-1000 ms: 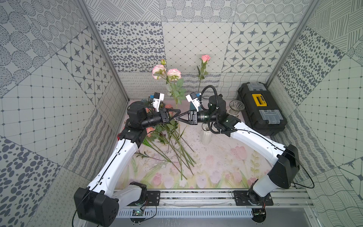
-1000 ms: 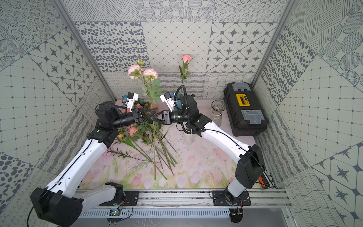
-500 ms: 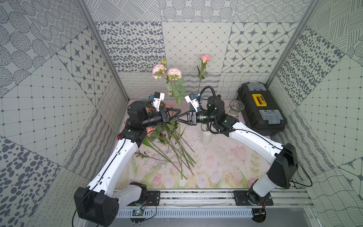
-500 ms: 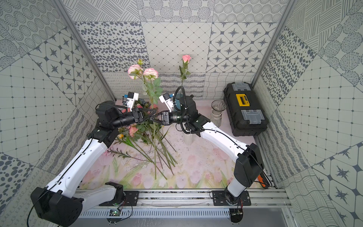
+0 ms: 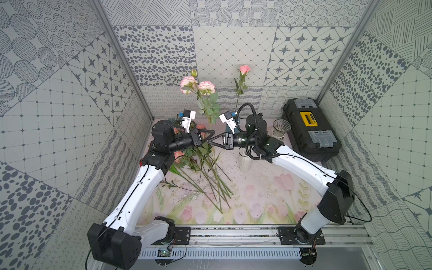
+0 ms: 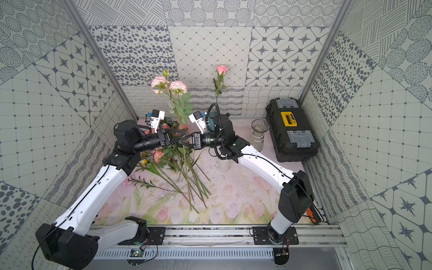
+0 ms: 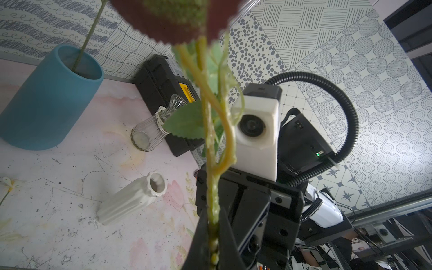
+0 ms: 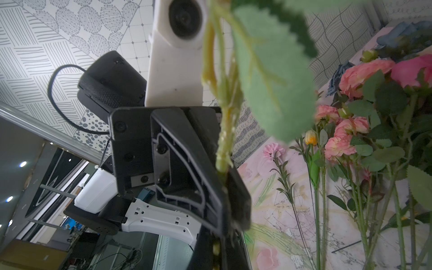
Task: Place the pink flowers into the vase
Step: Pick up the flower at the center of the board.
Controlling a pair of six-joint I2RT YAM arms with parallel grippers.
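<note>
Both arms are raised over the table, gripper tips meeting on one stem.

- Left gripper (image 5: 212,133): clenched on the sprig (image 5: 205,105) about midway along its stem. In the left wrist view its fingers (image 7: 201,233) pinch the stem from both sides.
- Right gripper (image 5: 209,142): also clamped on the same stem, just under the left one's hold, coming in from the opposite side. In the right wrist view the stem runs down between its fingers (image 8: 238,252).
- The sprig is upright and off the table, with two pale pink blooms and a bud on top and leaves halfway down. It is held just beside the blue vase (image 6: 211,121), on the left-arm side and not in it.
- The blue vase stands at the back wall. One pink rose (image 5: 244,69) already stands in it on a long thin stem, seen entering the mouth in the left wrist view (image 7: 46,100).
- The pile (image 5: 201,163) lies flat on the table on the left-arm side of the blue vase and nearer the rail. Its stems fan toward the rail and several pink blooms lie among the leaves.
- The white vase (image 5: 244,163) is upright, in front of the blue vase toward the rail, partly hidden by the right arm.
- The glass vase (image 5: 280,129) is upright on the right-arm side of the blue vase.
- The toolbox (image 5: 311,131) is closed and lies just beyond the glass vase, farther from the blue vase.
</note>
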